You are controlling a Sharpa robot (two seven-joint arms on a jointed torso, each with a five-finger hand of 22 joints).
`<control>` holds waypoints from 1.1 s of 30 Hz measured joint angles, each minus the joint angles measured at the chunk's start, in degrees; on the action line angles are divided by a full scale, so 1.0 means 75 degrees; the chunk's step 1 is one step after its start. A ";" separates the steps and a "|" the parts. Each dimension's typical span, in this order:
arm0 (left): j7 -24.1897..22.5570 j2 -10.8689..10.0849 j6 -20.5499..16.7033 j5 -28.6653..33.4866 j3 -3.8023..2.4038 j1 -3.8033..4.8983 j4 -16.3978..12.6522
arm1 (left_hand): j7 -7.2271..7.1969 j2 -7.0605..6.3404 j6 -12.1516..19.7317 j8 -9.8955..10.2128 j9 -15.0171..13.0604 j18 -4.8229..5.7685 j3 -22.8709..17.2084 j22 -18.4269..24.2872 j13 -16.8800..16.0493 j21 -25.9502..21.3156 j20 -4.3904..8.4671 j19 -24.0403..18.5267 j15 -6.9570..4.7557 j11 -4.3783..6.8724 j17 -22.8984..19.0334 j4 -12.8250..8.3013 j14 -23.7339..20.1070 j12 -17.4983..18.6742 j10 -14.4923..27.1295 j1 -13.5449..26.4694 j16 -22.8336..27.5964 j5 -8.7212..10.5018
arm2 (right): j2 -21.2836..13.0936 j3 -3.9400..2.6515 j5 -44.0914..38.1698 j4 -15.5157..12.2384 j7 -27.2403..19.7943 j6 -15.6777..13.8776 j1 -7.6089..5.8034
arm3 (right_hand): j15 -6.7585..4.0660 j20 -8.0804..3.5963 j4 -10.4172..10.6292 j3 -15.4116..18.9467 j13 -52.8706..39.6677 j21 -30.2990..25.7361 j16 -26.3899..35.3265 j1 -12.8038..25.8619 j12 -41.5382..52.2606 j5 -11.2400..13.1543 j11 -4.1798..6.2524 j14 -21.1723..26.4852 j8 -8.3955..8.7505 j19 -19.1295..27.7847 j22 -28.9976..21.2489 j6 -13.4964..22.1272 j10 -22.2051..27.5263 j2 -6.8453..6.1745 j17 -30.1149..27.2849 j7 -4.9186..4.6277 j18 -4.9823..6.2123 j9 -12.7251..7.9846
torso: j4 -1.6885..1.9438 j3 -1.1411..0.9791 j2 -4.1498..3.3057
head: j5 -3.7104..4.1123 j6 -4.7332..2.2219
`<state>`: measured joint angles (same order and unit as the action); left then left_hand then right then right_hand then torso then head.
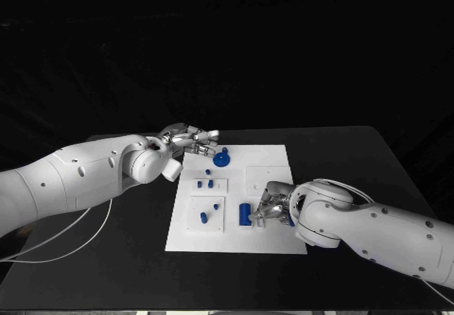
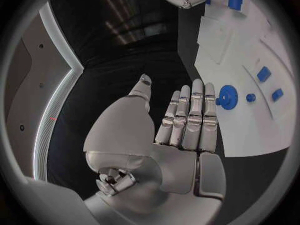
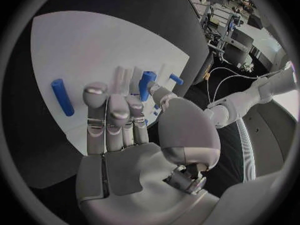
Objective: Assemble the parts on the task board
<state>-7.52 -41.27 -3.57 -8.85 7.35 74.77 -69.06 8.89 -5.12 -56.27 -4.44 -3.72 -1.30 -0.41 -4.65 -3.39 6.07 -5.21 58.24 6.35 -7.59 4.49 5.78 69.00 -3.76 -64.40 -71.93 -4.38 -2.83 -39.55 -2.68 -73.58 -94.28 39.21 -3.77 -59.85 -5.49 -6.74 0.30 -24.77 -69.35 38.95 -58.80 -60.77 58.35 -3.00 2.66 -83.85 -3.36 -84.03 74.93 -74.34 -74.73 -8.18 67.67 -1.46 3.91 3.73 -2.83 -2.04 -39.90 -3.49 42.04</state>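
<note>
Parts, small blue plastic pieces (image 1: 245, 214), lie on the white task board (image 1: 268, 164); light, rigid, slick, so I'd pinch their sides. Right hand (image 1: 271, 209) cannot tell; left hand (image 1: 192, 139) empty, fingers apart.

The task board (image 1: 269, 161) keeps bare room along its far right part and its near edge. The left hand (image 1: 192, 139) crowds the far left corner beside a round blue part (image 1: 222, 158). The right hand (image 1: 272, 205) blocks the near right side, close to a blue cylinder (image 1: 245, 214) lying on its side. Small blue parts (image 1: 208, 186) dot the left side.
</note>
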 measured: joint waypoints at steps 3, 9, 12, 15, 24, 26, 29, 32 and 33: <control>0.0002 0.0009 0.0001 -0.0002 0.0000 0.0000 0.0000 | 0.0000 0.0000 0.0000 0.0000 0.0000 0.0000 0.0000 0.0000 0.0000 0.0000 0.0000 0.0000 0.0000 0.0000 0.0000 0.0000 0.0000 0.0000 0.0000 0.0000 0.0000 0.0000 | 0.0005 0.0000 0.0000 0.0003 0.0003 0.0006 0.0004 | 0.0000 0.0000 0.0173 0.0173 0.0012 0.0000 0.0000 -0.0152 0.0000 0.0000 0.0000 0.0000 0.0000 0.0000 0.0000 0.0000 0.0000 -0.0076 -0.0008 0.0000 0.0000 0.0000 | -0.0001 0.0002 0.0000 | -0.0002 0.0001; 0.0006 0.0004 0.0002 -0.0007 0.0000 0.0000 0.0000 | 0.0000 0.0000 0.0000 0.0000 0.0000 0.0000 0.0000 0.0000 0.0000 0.0000 0.0000 0.0000 0.0000 0.0000 0.0000 0.0000 0.0000 0.0000 0.0000 0.0000 0.0000 0.0000 | -0.0027 0.0000 0.0000 0.0004 0.0005 -0.0017 0.0008 | 0.0000 0.0000 0.0203 0.0160 0.0012 0.0000 0.0000 -0.0167 -0.0001 0.0000 0.0000 0.0000 0.0000 0.0000 -0.0001 0.0000 0.0000 -0.0076 -0.0008 0.0000 0.0000 0.0000 | -0.0001 0.0003 0.0001 | -0.0007 -0.0010; 0.0006 -0.0004 0.0002 -0.0011 0.0000 0.0000 0.0000 | 0.0000 0.0000 0.0000 0.0000 0.0000 0.0000 0.0000 0.0000 0.0000 0.0000 0.0000 0.0000 0.0000 0.0000 0.0000 0.0000 0.0000 0.0000 0.0000 0.0000 0.0000 0.0000 | -0.0098 0.0000 0.0000 -0.0023 -0.0013 -0.0092 0.0009 | 0.0000 0.0000 0.0218 0.0174 0.0012 0.0000 0.0000 -0.0166 -0.0001 0.0000 0.0000 0.0000 0.0000 0.0000 -0.0001 0.0000 0.0000 -0.0076 -0.0013 0.0000 0.0000 0.0000 | -0.0001 -0.0003 0.0001 | -0.0008 -0.0019; 0.0006 -0.0011 0.0000 -0.0016 0.0000 0.0000 0.0000 | 0.0000 0.0000 0.0000 0.0000 0.0000 0.0000 0.0024 0.0000 0.0000 0.0000 0.0000 0.0000 0.0000 0.0000 0.0005 -0.0024 0.0000 0.0000 0.0000 0.0000 0.0000 0.0000 | -0.0211 -0.0031 0.0012 -0.0075 -0.0061 -0.0209 0.0018 | 0.0000 0.0000 0.0326 0.0282 0.0027 0.0050 0.0000 -0.0216 0.0057 0.0000 0.0000 0.0000 0.0000 0.0000 -0.0001 -0.0028 0.0000 -0.0125 -0.0047 0.0027 0.0000 0.0037 | -0.0004 -0.0007 0.0001 | -0.0020 -0.0033; -0.0142 -0.0078 -0.0067 -0.0045 0.0000 0.0000 -0.0024 | 0.0000 0.0038 0.0000 0.0000 0.0000 0.0001 0.0054 -0.0015 0.0000 0.0000 0.0002 0.0002 0.0000 0.0000 0.0021 -0.0094 0.0000 0.0000 0.0000 0.0035 0.0000 0.0000 | -0.0846 -0.0371 0.0424 -0.0202 -0.0419 -0.0673 -0.0006 | 0.0042 0.0028 0.0372 0.0350 0.0055 0.0055 0.0047 -0.0329 0.0139 -0.0099 -0.0097 -0.0013 0.0000 0.0028 -0.0002 0.0459 -0.0097 -0.0194 -0.0177 -0.0157 0.0000 0.0046 | -0.0045 -0.0017 0.0026 | -0.0017 -0.0106; -0.0221 -0.0104 -0.0102 -0.0036 0.0000 0.0000 -0.0041 | 0.0000 0.0113 0.0000 0.0000 0.0000 0.0000 0.0054 -0.0021 0.0000 0.0000 0.0029 0.0029 0.0000 0.0000 0.0028 -0.0094 0.0000 0.0000 0.0000 0.0026 0.0000 0.0000 | -0.1046 -0.0428 0.0548 -0.0203 -0.0534 -0.0705 -0.0027 | 0.0054 0.0056 0.0293 0.0317 0.0061 0.0000 0.0081 -0.0368 0.0139 -0.0104 -0.0097 0.0000 0.0000 0.0000 -0.0002 0.0460 -0.0097 -0.0156 -0.0199 -0.0158 0.0000 0.0046 | -0.0067 -0.0019 0.0031 | -0.0025 -0.0132; -0.0327 -0.0123 -0.0145 -0.0014 0.0001 -0.0002 -0.0061 | 0.0000 0.0156 0.0000 0.0000 0.0000 0.0000 0.0153 -0.0021 0.0000 0.0000 0.0029 0.0029 -0.0041 0.0028 0.0027 -0.0193 0.0041 0.0000 -0.0029 0.0056 0.0000 0.0000 | -0.1302 -0.0466 0.0672 -0.0160 -0.0653 -0.0682 -0.0057 | 0.0053 0.0055 0.0233 0.0317 0.0123 -0.0031 0.0111 -0.0398 0.0139 -0.0104 -0.0097 0.0000 0.0000 0.0000 -0.0013 0.0461 -0.0097 -0.0125 -0.0233 -0.0158 -0.0001 0.0046 | -0.0103 -0.0032 0.0042 | -0.0025 -0.0168; -0.0436 -0.0134 -0.0188 0.0011 0.0001 -0.0003 -0.0066 | 0.0000 0.0252 0.0000 0.0000 0.0000 0.0000 0.0204 -0.0020 0.0000 0.0000 0.0029 0.0029 -0.0041 0.0028 0.0027 -0.0285 0.0041 0.0000 -0.0028 0.0071 0.0000 0.0000 | -0.1523 -0.0484 0.0749 -0.0074 -0.0739 -0.0574 -0.0079 | 0.0053 0.0055 0.0170 0.0318 0.0138 -0.0031 0.0111 -0.0428 0.0139 -0.0071 -0.0097 0.0000 0.0000 0.0000 -0.0018 0.0461 -0.0097 -0.0156 -0.0233 -0.0159 0.0000 0.0058 | -0.0140 -0.0047 0.0061 | -0.0003 -0.0196; -0.0475 -0.0138 -0.0202 0.0021 0.0001 -0.0003 -0.0066 | 0.0000 0.0252 0.0000 0.0000 0.0000 0.0000 0.0204 -0.0021 0.0000 0.0000 0.0029 0.0029 -0.0041 0.0028 0.0027 -0.0285 0.0041 0.0000 -0.0028 0.0071 0.0000 0.0000 | -0.1584 -0.0488 0.0760 -0.0038 -0.0758 -0.0507 -0.0085 | 0.0053 0.0055 0.0170 0.0318 0.0138 -0.0031 0.0111 -0.0428 0.0139 -0.0060 -0.0097 0.0000 0.0000 0.0000 -0.0019 0.0461 -0.0097 -0.0156 -0.0233 -0.0158 -0.0001 0.0063 | -0.0149 -0.0051 0.0066 | 0.0004 -0.0201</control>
<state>-11.08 -42.31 -5.09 -8.69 7.36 74.75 -69.55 8.89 -3.23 -56.27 -4.44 -3.72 -1.30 1.12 -4.81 -3.39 6.07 -4.99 58.46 6.05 -7.38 4.69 3.65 69.31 -3.76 -64.61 -71.39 -4.38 -2.83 -51.43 -6.34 -67.89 -94.57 33.52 -7.57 -60.49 -5.09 -6.33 1.57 -22.39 -68.31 38.72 -57.97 -63.98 59.39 -3.45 1.93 -83.85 -3.36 -84.03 74.78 -70.88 -75.45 -9.35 65.92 -2.65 3.91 4.19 -3.94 -2.42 -39.40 -3.47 40.54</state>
